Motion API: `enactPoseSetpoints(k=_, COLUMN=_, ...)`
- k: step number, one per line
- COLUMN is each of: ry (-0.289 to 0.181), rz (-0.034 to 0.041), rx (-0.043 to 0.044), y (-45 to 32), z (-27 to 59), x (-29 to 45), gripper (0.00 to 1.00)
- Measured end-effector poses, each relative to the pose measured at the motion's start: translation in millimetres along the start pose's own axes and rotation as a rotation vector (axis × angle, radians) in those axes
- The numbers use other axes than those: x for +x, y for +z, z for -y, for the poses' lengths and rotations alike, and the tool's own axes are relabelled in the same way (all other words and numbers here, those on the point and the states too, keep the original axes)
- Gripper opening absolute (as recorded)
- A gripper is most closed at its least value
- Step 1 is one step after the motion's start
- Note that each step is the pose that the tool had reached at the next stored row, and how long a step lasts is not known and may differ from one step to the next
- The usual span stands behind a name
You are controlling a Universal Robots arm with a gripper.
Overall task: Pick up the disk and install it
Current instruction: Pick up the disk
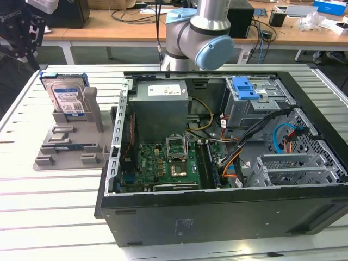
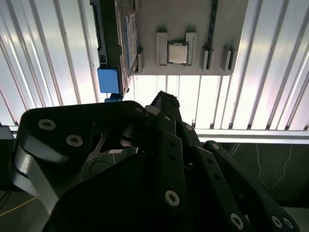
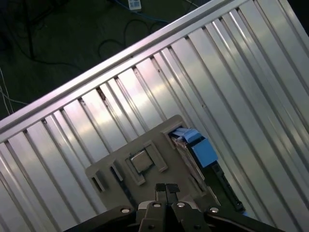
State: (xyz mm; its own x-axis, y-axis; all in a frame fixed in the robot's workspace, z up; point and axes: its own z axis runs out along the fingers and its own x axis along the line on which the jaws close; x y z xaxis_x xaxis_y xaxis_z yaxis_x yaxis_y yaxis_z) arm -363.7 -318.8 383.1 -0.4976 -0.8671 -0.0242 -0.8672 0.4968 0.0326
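Up close in the first wrist view: the black claw (image 3: 165, 187), tips pressed together, holding nothing. Hangs high above a grey stand (image 3: 116, 169) and looks down on it. Rests on the ribbed metal surface (image 1: 54, 217), that stand.

Down below and a little ahead of the tips, at one side of the stand: the disk (image 3: 187, 157). Stands on its edge in a slot, thin side up toward the claw. From above, looks like one long thin line running along the stand's side, with a blue rail next to it. In the exterior view, shows its flat face with the white-and-blue sticker and leans back a bit. Well apart from the claw, not touched by it.

Beside the disk, near the middle of the stand: a small square chip (image 2: 177, 52).

Farther toward the exterior view's right: the open computer case (image 1: 217, 217), with a grey drive bay (image 1: 261, 109) inside. No disk in there yet, so, by the look of it, not picked up and not put in.
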Motion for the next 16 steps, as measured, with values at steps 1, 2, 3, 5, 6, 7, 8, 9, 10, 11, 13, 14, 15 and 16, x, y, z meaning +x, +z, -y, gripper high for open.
enactPoseSetpoints(k=1, ry=-0.01, rz=-0.0003, rx=-0.0002, y=0.0, z=0.0, x=0.0, gripper=0.11)
enactPoseSetpoints(k=2, ry=-0.018, rz=-0.0006, rx=-0.0004, y=0.0, z=0.0, x=0.0, gripper=0.11)
enactPoseSetpoints(k=3, ry=-0.026, rz=-0.0009, rx=-0.0006, y=0.0, z=0.0, x=0.0, gripper=0.11)
enactPoseSetpoints(k=5, ry=-0.041, rz=-0.0013, rx=-0.001, y=0.0, z=0.0, x=0.0, gripper=0.11)
enactPoseSetpoints(k=6, ry=-0.05, rz=-0.0016, rx=-0.0012, y=0.0, z=0.0, x=0.0, gripper=0.11)
enactPoseSetpoints(k=7, ry=-0.058, rz=-0.0018, rx=-0.0014, y=0.0, z=0.0, x=0.0, gripper=0.11)
enactPoseSetpoints(k=8, ry=-0.068, rz=-0.0022, rx=-0.0017, y=0.0, z=0.0, x=0.0, gripper=0.11)
enactPoseSetpoints(k=9, ry=-0.079, rz=-0.0025, rx=-0.0019, y=0.0, z=0.0, x=0.0, gripper=0.11)
enactPoseSetpoints(k=10, ry=-0.086, rz=-0.0027, rx=-0.002, y=0.0, z=0.0, x=0.0, gripper=0.11)
enactPoseSetpoints(k=11, ry=-0.103, rz=-0.0033, rx=-0.0025, y=0.0, z=0.0, x=0.0, gripper=0.11)
enactPoseSetpoints(k=13, ry=-0.125, rz=-0.0041, rx=-0.003, y=0.0, z=0.0, x=0.0, gripper=0.11)
enactPoseSetpoints(k=14, ry=-0.132, rz=-0.0043, rx=-0.0032, y=0.0, z=0.0, x=0.0, gripper=0.11)
enactPoseSetpoints(k=15, ry=-0.141, rz=-0.0045, rx=-0.0034, y=0.0, z=0.0, x=0.0, gripper=0.11)
enactPoseSetpoints(k=16, ry=-0.147, rz=-0.0048, rx=-0.0036, y=0.0, z=0.0, x=0.0, gripper=0.11)
